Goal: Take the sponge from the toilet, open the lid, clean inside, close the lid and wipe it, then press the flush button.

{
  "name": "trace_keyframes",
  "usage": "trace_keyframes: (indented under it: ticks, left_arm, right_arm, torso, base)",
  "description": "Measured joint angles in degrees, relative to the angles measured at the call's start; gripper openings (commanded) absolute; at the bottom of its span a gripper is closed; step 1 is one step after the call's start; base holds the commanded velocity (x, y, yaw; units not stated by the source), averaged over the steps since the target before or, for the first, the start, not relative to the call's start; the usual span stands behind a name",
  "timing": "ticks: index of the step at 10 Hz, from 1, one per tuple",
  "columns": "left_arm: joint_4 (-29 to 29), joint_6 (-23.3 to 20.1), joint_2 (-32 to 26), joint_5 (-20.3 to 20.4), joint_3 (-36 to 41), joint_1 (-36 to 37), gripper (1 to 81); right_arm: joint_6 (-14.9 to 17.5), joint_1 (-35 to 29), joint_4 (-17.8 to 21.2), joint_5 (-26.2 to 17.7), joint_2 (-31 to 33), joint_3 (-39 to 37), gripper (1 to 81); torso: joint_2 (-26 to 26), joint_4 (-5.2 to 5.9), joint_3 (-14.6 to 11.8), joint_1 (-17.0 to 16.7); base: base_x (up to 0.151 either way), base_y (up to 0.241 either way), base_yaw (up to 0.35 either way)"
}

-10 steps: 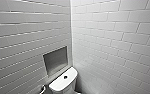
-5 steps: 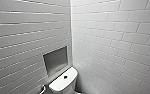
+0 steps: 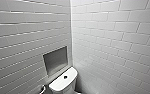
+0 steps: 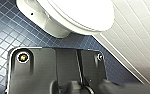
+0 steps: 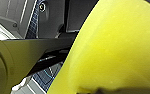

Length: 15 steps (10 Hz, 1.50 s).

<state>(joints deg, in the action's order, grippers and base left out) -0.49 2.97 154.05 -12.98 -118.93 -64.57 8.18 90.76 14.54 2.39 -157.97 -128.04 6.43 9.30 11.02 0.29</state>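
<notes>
We see no shift in the head view: the glossy white ceramic toilet [image 3: 63, 84] stays at six o'clock, its smooth white oval lid [image 4: 83, 12] down. Our right pincer [image 5: 82, 60] seems closed on the small bright yellow sponge block [image 5: 113, 45], so pickup looks done.

White tiled corner walls [image 3: 111, 37], recessed grey niche [image 3: 55, 60]; dark blue mosaic floor [image 4: 6, 32]

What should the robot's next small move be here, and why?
Probably ease the left arm toward the front edge of the lid to lift it. The lid lies shut, and the sponge seems already held by the right arm, with blue floor behind it, so cleaning inside waits on opening.
</notes>
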Motion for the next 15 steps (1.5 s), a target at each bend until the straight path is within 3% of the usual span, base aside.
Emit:
trace_keyframes:
  ticks: [9, 13, 15]
  left_arm:
    - [-8.3, 0.3, -5.8, -6.0, 12.7, 14.8, 1.0]
    - [-12.3, 0.3, -6.4, -8.1, 17.1, 22.8, 1.0]
    - [-15.3, 0.3, -6.4, -8.9, 19.6, 28.7, 1.0]
  right_arm:
    - [0.1, -0.3, 0.0, 0.0, -1.9, -2.7, 1.0]
    - [0.2, -0.8, 0.0, 0.1, -1.9, -2.7, 1.0]
    - [0.2, -1.0, 0.0, 0.2, -1.9, -2.9, 1.0]
  torso:
    - [0.0, 0.00, 0.3, 0.0]
    - [0.0, 0.00, 4.8, 0.0]
    - [-0.1, 0.00, 5.7, 0.1]
  base:
    - [0.000, 0.000, 0.000]
    - [0.000, 0.000, 0.000]
    - [0.000, 0.000, 0.000]
